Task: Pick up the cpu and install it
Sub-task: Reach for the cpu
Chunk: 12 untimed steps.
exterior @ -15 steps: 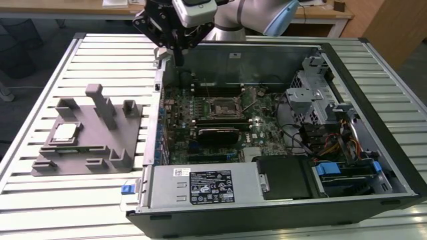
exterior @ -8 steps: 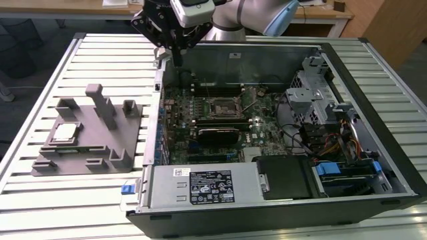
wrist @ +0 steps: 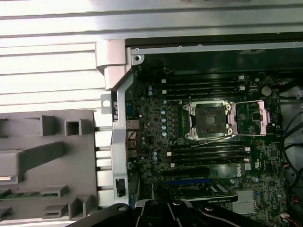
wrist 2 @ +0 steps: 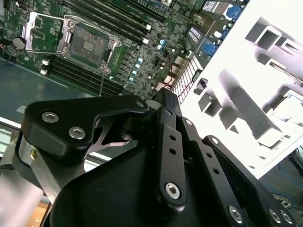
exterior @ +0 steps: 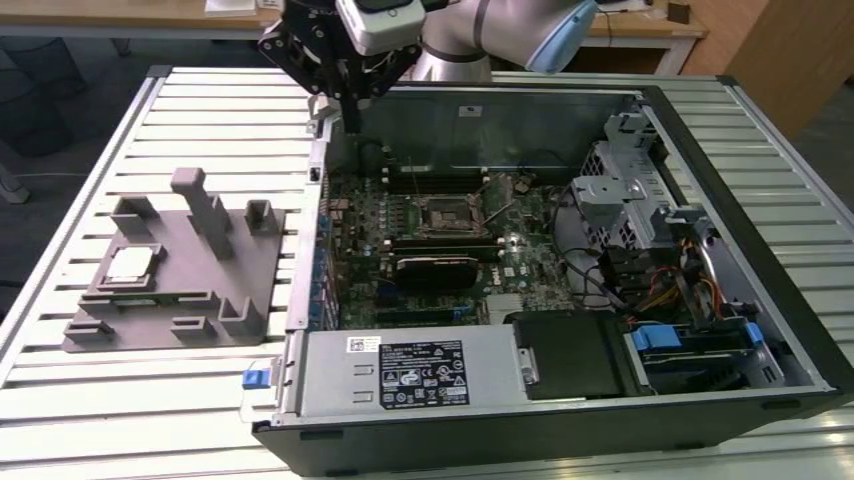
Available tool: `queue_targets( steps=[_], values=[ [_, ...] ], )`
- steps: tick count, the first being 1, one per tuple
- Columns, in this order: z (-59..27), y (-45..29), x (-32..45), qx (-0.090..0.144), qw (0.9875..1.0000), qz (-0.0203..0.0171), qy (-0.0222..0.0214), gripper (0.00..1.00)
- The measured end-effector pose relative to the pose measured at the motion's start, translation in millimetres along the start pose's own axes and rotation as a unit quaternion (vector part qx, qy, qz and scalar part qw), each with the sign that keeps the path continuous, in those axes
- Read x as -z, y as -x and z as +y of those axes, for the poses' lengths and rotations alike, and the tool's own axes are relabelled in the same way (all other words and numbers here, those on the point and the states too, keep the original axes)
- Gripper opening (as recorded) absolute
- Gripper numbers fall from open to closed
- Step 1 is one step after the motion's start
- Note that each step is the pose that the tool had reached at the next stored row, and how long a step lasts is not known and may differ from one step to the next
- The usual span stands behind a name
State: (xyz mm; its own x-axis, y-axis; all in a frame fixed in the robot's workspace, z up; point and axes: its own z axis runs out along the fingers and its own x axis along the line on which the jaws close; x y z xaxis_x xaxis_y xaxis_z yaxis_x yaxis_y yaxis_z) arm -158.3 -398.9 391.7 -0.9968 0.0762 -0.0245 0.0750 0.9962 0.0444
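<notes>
The cpu (exterior: 130, 265), a small pale square chip, lies flat in a recess of the grey tray (exterior: 200, 290) at the exterior view's left, beside the open computer case. My gripper (exterior: 354, 125) hangs above the case's back corner on that side, well away from the cpu, shut with nothing in it. Its black fingers (wrist 2: 163, 94) meet at the tips in the second wrist view. The motherboard's empty socket (exterior: 451, 213) (wrist 2: 87, 45) (wrist: 210, 118) stands open, its metal load plate (wrist: 251, 118) folded back. The tray also appears in both wrist views (wrist 2: 246, 109) (wrist: 47, 137).
The case (exterior: 747, 230) lies on a slatted white table (exterior: 134, 120). Inside are memory sticks (exterior: 434, 182), a black card (exterior: 447, 270), a power supply (exterior: 400, 370), a metal drive cage (exterior: 627, 200) and cables (exterior: 667, 290). Upright blocks (exterior: 200, 205) rise from the tray.
</notes>
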Motion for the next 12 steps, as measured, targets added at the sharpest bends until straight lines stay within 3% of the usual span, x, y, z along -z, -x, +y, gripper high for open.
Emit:
queue_targets(
  steps=[12],
  values=[
    [-0.3, -4.2, -0.2, 0.000, 1.0000, 0.0000, 0.0000, 0.11]
  ],
)
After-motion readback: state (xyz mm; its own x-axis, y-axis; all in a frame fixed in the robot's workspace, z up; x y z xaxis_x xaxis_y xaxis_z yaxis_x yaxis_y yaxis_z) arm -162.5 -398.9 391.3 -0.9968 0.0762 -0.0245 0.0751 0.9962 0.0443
